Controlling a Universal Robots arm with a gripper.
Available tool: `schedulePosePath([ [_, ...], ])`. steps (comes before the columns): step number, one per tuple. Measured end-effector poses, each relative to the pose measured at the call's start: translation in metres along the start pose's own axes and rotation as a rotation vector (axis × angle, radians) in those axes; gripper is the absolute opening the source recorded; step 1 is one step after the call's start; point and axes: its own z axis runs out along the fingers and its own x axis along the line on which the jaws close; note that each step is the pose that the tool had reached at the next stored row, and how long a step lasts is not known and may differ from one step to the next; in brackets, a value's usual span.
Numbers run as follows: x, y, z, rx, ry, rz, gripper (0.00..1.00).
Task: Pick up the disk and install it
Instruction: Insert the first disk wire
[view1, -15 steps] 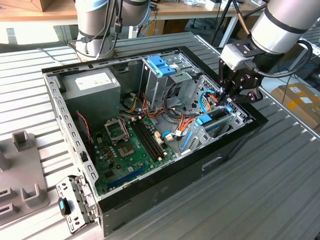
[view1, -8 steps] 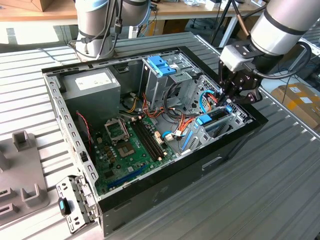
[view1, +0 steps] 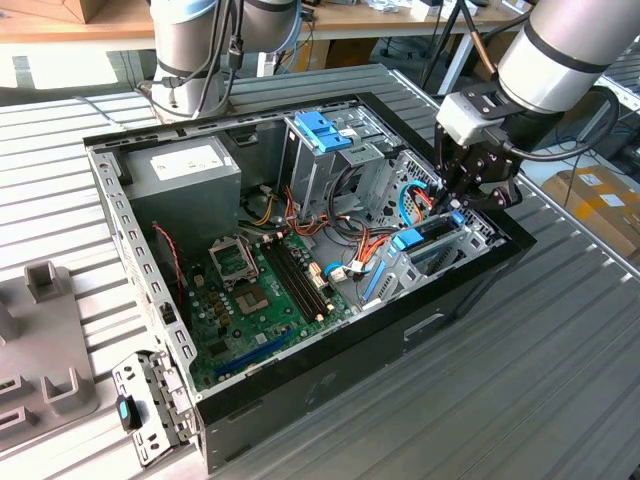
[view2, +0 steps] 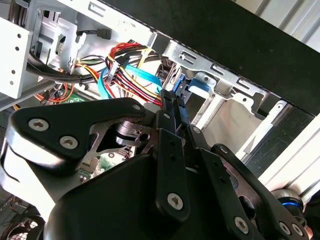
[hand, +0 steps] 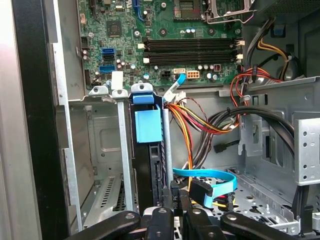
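Note:
The disk (view1: 428, 233) stands on edge in a slot of the metal drive bay (view1: 478, 238) at the corner of the open computer case on the exterior view's right. Its blue side rail (hand: 148, 125) faces up, with the dark body (hand: 149, 170) below it in the first wrist view. My gripper (view1: 455, 212) hangs just over the disk's outer end. Its black fingers (view2: 169, 107) lie close together with no visible gap, tips (hand: 176, 197) against the disk's end beside the blue rail tab (view2: 183, 83). I cannot tell whether they pinch any part of it.
The case holds a green motherboard (view1: 250, 290), a grey power-supply box (view1: 185, 170) and a drive cage with a blue handle (view1: 322, 130). Orange, red and yellow wires (hand: 200, 120) and a blue flat cable (hand: 212, 182) run beside the bay. A second arm's base (view1: 190, 50) stands behind.

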Motion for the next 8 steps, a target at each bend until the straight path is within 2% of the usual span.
schedulePosePath([
  [8,0.0032,0.0000,-0.0001,0.0000,-0.0001,0.000,0.17],
])
